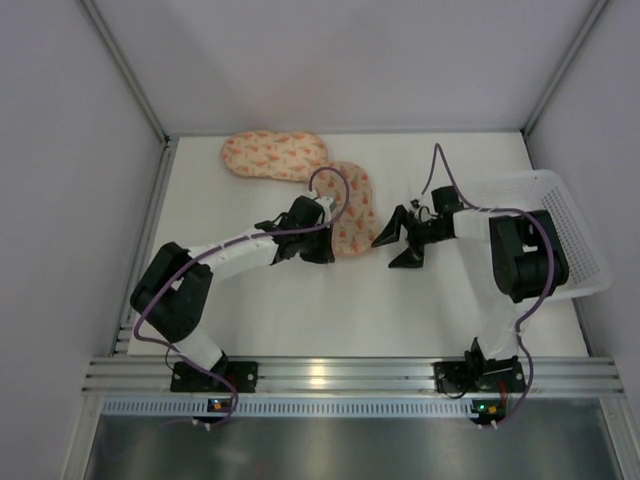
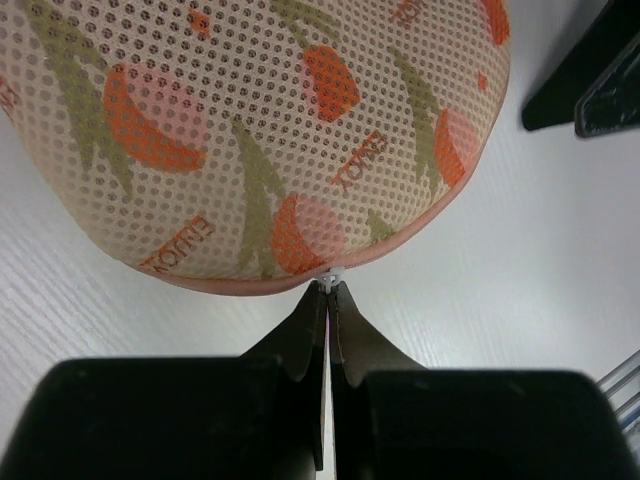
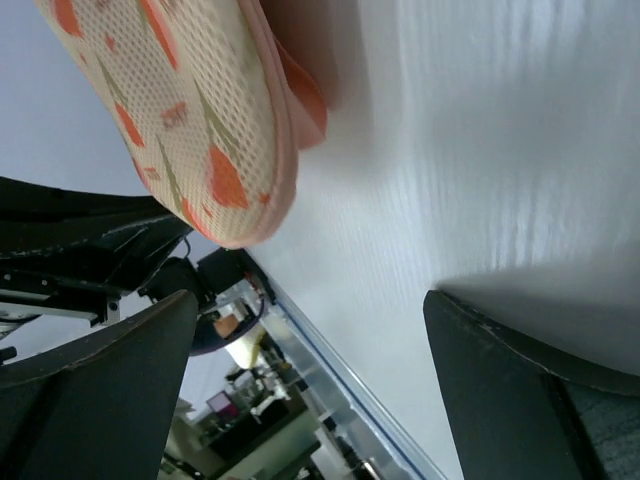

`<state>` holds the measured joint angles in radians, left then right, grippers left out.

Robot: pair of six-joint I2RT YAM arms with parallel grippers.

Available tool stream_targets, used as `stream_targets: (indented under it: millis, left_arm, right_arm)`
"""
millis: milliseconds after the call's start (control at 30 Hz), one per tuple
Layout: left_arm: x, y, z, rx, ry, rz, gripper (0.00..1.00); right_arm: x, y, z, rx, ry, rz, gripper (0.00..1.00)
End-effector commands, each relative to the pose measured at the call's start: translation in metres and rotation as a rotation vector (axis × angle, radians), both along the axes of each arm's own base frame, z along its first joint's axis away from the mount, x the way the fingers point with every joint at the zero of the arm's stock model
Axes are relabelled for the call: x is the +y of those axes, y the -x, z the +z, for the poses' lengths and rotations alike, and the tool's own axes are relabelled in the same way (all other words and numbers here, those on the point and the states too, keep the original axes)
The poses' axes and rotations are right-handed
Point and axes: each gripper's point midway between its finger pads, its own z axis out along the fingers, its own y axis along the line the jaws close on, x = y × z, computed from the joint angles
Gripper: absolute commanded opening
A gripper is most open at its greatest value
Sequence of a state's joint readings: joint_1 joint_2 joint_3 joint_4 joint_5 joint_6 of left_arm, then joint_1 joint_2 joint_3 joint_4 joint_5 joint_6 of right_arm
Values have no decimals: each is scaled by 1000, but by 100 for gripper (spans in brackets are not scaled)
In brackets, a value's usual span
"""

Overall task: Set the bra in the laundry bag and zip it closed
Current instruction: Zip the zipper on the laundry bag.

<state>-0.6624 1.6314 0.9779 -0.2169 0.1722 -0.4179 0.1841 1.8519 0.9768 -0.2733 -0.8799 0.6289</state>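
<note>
Since no view shows the red bra, whether it is inside the pouch cannot be confirmed. Zipping appears to be the step in hand. The white table (image 1: 300, 310) carries a white mesh basket (image 1: 585, 235) at its right edge, and the laundry bag (image 1: 275, 155) lies far-centre, with one lobe far left and the other slanting nearer and rightward. The left gripper (image 1: 325, 250) sits at the near tip of that nearer lobe, clamped tight on the small zip pull (image 2: 329, 282). The right gripper (image 1: 403, 240) stands just right of the bag with its jaws spread wide, holding nothing.

To zip well, the left arm should draw the pull along the seam's curve, low and steady. The right could press the bag down so the fabric does not drag along.

Only the left wrist view shows the pinch on the pull and the seam meeting there. The right wrist view alone shows the lobe's side edge, where a paler pink lip shows under the mesh. The overhead view gives the layout.
</note>
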Motion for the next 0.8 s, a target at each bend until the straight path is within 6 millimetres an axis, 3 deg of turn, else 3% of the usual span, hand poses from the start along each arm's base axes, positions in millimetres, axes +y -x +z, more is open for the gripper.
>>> stream_targets:
  millis: [0, 233, 333, 433, 567, 767]
  left_arm:
    - [-31, -23, 34, -98, 101, 20, 0]
    - [-65, -7, 35, -77, 134, -47, 0]
    - [-72, -2, 38, -73, 148, -74, 0]
    - [-71, 2, 35, -63, 140, -80, 0]
    - [-57, 2, 22, -32, 100, -43, 0]
    - [-11, -14, 2, 10, 55, 17, 0]
  right_arm:
    - [6, 12, 22, -4, -70, -8, 96]
    - [34, -4, 21, -24, -94, -19, 88]
    - [36, -14, 16, -25, -76, -57, 79]
    - [38, -20, 10, -20, -64, -81, 61]
    - [43, -21, 6, -11, -79, -70, 0]
    - [35, -14, -1, -12, -44, -29, 0]
